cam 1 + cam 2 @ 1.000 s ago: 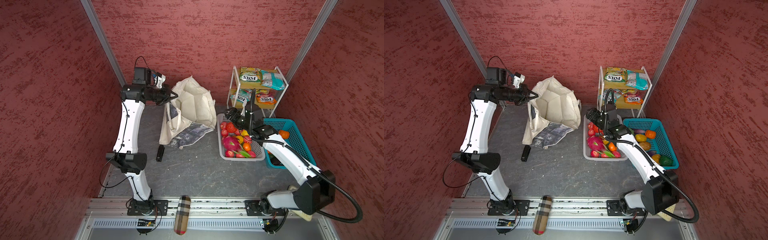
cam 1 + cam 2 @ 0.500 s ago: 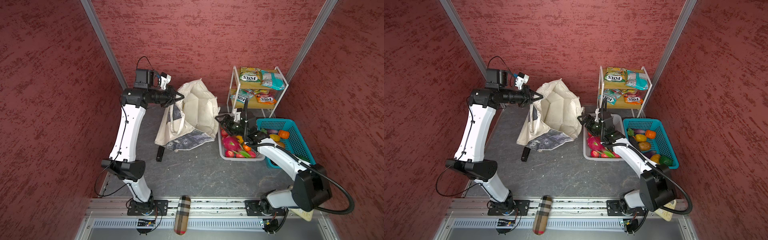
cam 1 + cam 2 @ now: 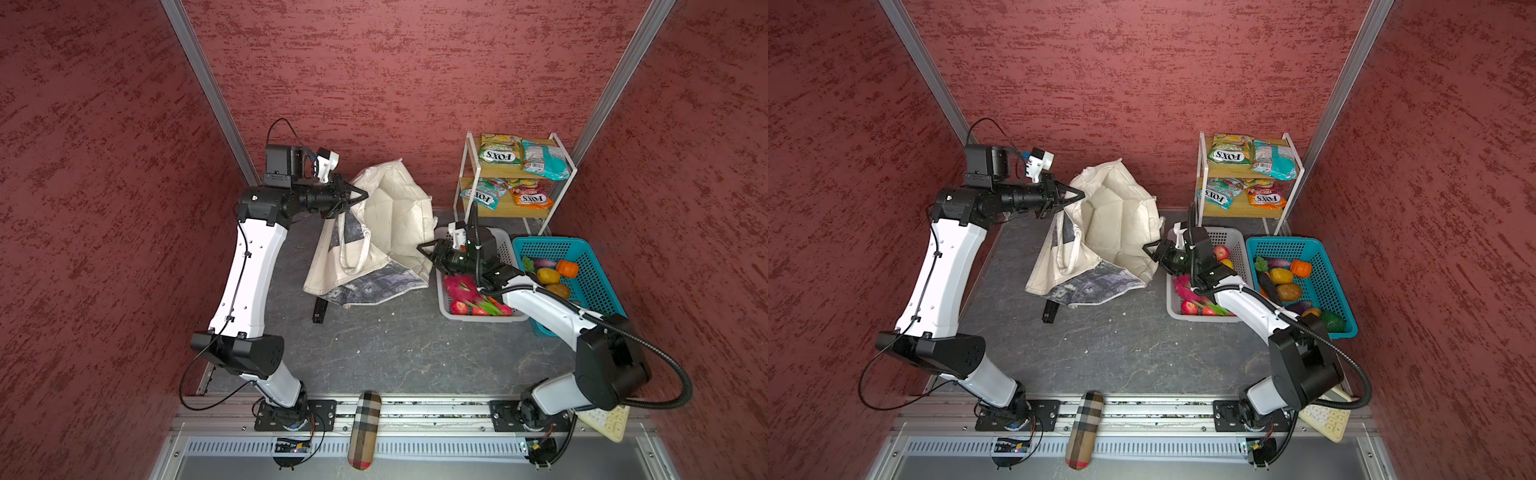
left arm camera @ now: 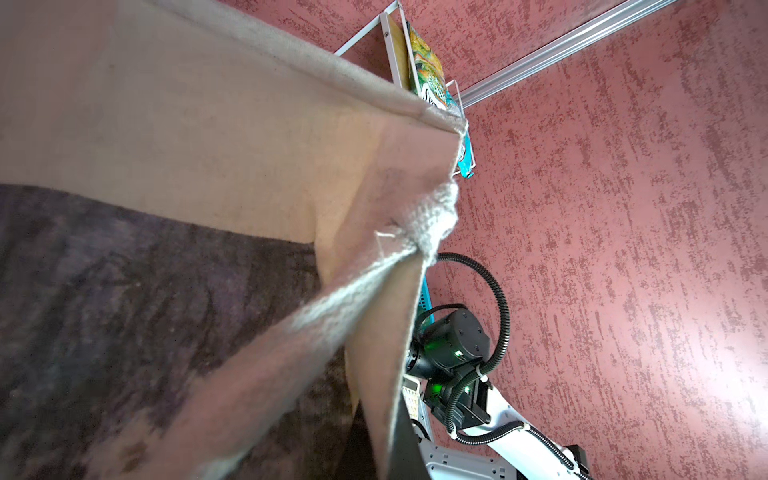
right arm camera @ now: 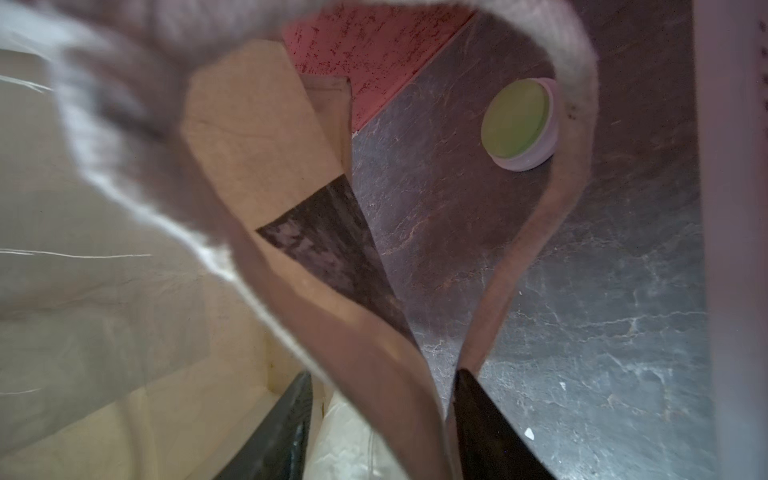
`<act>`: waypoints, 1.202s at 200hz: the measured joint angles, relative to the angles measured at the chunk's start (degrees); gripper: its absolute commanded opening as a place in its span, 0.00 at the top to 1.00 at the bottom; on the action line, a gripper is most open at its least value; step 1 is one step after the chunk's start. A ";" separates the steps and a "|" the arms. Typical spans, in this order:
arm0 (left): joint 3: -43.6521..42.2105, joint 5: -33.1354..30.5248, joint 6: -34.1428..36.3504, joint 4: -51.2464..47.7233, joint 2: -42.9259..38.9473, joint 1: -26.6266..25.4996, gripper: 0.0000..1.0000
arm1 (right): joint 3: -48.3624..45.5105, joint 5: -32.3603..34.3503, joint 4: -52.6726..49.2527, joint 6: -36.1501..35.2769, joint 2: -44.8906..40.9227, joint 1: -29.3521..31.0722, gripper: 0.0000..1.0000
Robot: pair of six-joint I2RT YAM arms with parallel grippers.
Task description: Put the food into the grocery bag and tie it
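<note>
Since the soft grocery bag point(image 3: 390, 224) looks light and floppy, left jaws clamp its rim mid-frame; right jaws, half-open, straddle cloth opposite.

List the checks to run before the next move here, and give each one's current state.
1. Left gripper clamped on the bag rim: ok. It is shut on the rim and holds it up.
2. Right gripper holding the opposite edge: not ok. Cloth lies between its fingers, but they are still half-open.
3. Bag upright: not ok. Its lower part slumps on the floor.
4. Food loaded: not ok. The dragon fruit lies in the white basket, and the snack packets sit on the shelf.
5. Floor around the bag free: not ok. A black bar lies partly under its edge.
</note>
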 measured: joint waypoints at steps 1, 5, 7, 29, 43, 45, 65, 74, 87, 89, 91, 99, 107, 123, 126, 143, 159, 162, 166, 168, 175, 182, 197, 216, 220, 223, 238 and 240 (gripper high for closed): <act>-0.20 0.02 -0.04 0.11 -0.13 0.04 1.00 | 0.00 0.00 0.00 0.00 0.04 0.04 0.50; -0.98 0.20 -0.37 0.70 -0.61 0.15 1.00 | 0.00 0.00 0.00 -0.11 0.17 0.15 0.52; -1.33 0.31 -0.55 0.92 -0.83 0.24 1.00 | 0.00 0.00 0.00 -0.20 0.24 0.20 0.53; -5.64 1.53 -2.12 3.72 -3.32 1.33 1.00 | 0.04 -0.07 -0.02 -0.42 1.03 0.72 0.76; -8.07 2.10 -2.89 5.05 -4.61 2.14 1.00 | 0.17 0.02 -0.44 -0.96 1.36 0.94 0.97; -8.44 2.16 -2.89 5.16 -4.79 2.27 1.00 | 0.17 0.04 -0.52 -0.68 1.38 0.94 0.99; -11.63 2.58 -3.02 6.10 -6.16 3.58 1.00 | 1.57 1.73 -3.91 -2.40 1.25 1.11 1.00; -12.87 2.08 -2.38 5.75 -6.69 4.17 1.00 | 2.97 3.32 -6.82 -3.85 0.66 1.25 1.00; -14.32 0.20 -0.83 4.13 -7.34 4.87 1.00 | 6.78 6.29 -13.53 -6.14 -0.70 1.42 1.00; -14.53 -0.20 -0.59 3.93 -7.45 4.94 1.00 | 7.48 6.73 -14.64 -6.49 -0.87 1.44 1.00; -14.75 -0.55 -0.31 3.65 -7.58 4.98 1.00 | 8.24 7.17 -15.50 -6.86 -1.09 1.44 1.00; -15.87 -2.27 0.74 2.69 -8.17 5.16 1.00 | 11.13 8.98 -19.15 -8.28 -1.84 1.44 1.00; -17.57 -4.48 2.05 1.60 -9.05 5.22 1.00 | 14.62 11.02 -23.17 -9.94 -2.51 1.46 1.00; -21.29 -8.76 4.17 -0.46 -10.80 5.18 1.00 | 21.81 15.02 -30.88 -12.72 -3.28 1.46 1.00; -22.12 -9.70 4.59 -0.81 -11.15 5.11 1.00 | 23.12 15.76 -32.37 -13.35 -3.32 1.46 1.00; -26.47 -14.03 6.27 -2.80 -12.85 4.83 1.00 | 29.00 19.39 -39.95 -15.67 -3.30 1.49 1.00; -29.53 -18.18 7.52 -4.87 -13.92 4.42 1.00 | 33.79 22.21 -47.71 -17.57 -2.14 1.64 1.00; -29.92 -18.91 7.76 -5.35 -14.10 4.33 1.00 | 34.53 22.62 -48.94 -17.84 -1.75 1.68 1.00; -30.32 -19.85 7.98 -5.88 -14.23 4.22 1.00 | 35.50 23.19 -50.62 -18.14 -1.22 1.75 1.00; -30.58 -20.70 8.17 -6.36 -14.32 4.15 1.00 | 35.85 23.37 -51.19 -18.32 -0.98 1.77 1.00; -31.01 -22.45 8.55 -7.48 -14.47 4.04 1.00 | 37.18 24.26 -53.92 -18.91 0.11 1.99 1.00; -31.26 -24.52 9.03 -8.74 -14.53 3.78 1.00 | 38.36 24.92 -56.46 -19.37 1.25 2.25 1.00; -31.34 -28.79 9.81 -11.21 -14.53 2.89 1.00 | 39.91 25.94 -60.78 -20.13 3.30 2.89 1.00; -31.69 -33.62 10.73 -13.73 -14.53 1.36 1.00 | 40.41 27.04 -65.11 -21.00 5.33 3.85 1.00; -31.91 -34.58 10.82 -14.12 -14.53 1.03 1.00 | 40.44 27.23 -65.94 -21.18 5.75 4.04 1.00; -32.09 -35.23 10.95 -14.36 -14.53 0.81 1.00 | 40.44 27.39 -66.51 -21.24 6.03 4.20 1.00; -33.14 -38.82 11.45 -15.61 -14.53 0.31 1.00 | 40.41 28.28 -68.67 -21.68 7.32 4.81 1.00; -33.20 -39.10 11.47 -15.65 -14.53 0.31 1.00 | 40.44 28.39 -68.89 -21.75 7.52 4.90 1.00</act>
